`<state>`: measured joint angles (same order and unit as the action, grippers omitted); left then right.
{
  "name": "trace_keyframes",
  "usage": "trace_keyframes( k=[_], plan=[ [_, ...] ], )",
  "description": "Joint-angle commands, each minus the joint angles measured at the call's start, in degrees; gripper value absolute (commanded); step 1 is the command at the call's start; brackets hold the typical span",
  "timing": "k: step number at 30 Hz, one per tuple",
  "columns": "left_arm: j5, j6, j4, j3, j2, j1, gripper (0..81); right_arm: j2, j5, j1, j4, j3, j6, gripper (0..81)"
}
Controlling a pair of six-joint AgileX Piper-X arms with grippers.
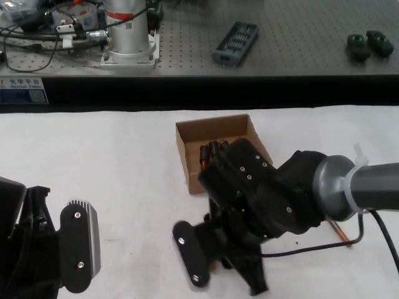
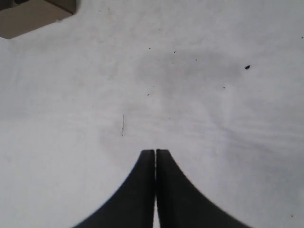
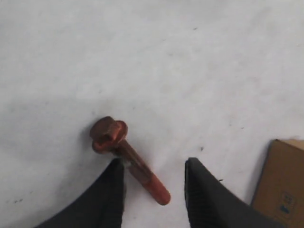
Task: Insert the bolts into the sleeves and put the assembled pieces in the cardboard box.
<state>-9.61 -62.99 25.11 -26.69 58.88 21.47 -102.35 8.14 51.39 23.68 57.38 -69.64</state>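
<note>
The bolt is lying flat on the white cloth, its long axis level with the bench. In the right wrist view it is sitting under the right gripper. Its flanged head is pointing out past the fingertips and its shank is running back into the gap, slanted across it rather than in line with the fingers. The bolt is copper-coloured. The right gripper's fingers are standing apart with nothing clamped. One fingertip is lying right by the shank just behind the head, and whether it is touching cannot be told. The other finger is standing clear of the shank's end.

In the high view the right arm is coming in from the right, with its gripper hanging low over the cloth on the near side of the box. The box is sitting open on the cloth. Dark pieces with copper ends are lying side by side inside it, partly hidden by the arm, so their number cannot be told. A thin copper rod is lying on the cloth under the right arm, beside its cable, and too little of it is showing to name it.

The left gripper is hanging over bare cloth at the near left, well apart from the bolt and the box. Its fingers are pressed together with nothing between them.

On the perforated table behind the cloth, a grey rack and two green-and-black parts are resting.
</note>
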Motion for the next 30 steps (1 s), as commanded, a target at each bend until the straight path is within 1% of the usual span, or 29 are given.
trace_keyframes(
  k=[1, 10, 14, 16, 19, 28, 30],
  plan=[
    [0.4, -0.4, 0.2, -0.7, -0.4, -0.1, 0.6, -0.1, -1.2, 0.1, -5.0, 0.1, 4.5, 30.7],
    [0.4, -0.4, 0.3, -0.7, -0.4, -0.1, 0.6, -0.1, -1.6, 0.1, 0.1, 0.1, 4.5, 30.2],
    [0.4, -0.4, 0.3, -0.7, -0.4, -0.1, 0.6, -0.1, -4.6, 0.1, 0.4, 0.1, 4.2, 30.0],
    [0.4, -0.4, 0.3, -0.7, -0.4, -0.1, 0.6, -0.4, -5.4, 0.1, 0.2, 0.1, 3.8, 27.3],
    [0.4, -0.4, 0.5, -0.7, -0.4, -0.1, 0.6, -1.4, -5.3, 0.1, 0.0, 0.1, 1.5, 24.9],
    [0.4, -0.4, 0.6, -0.7, -0.4, -0.1, 0.6, -7.1, -3.3, 0.0, -2.5, 0.1, -1.9, 25.1],
    [0.4, -0.4, 0.6, -0.7, -0.4, -0.1, 0.6, -8.0, -3.0, 0.0, -2.6, 0.1, -2.2, 23.4]
  ],
)
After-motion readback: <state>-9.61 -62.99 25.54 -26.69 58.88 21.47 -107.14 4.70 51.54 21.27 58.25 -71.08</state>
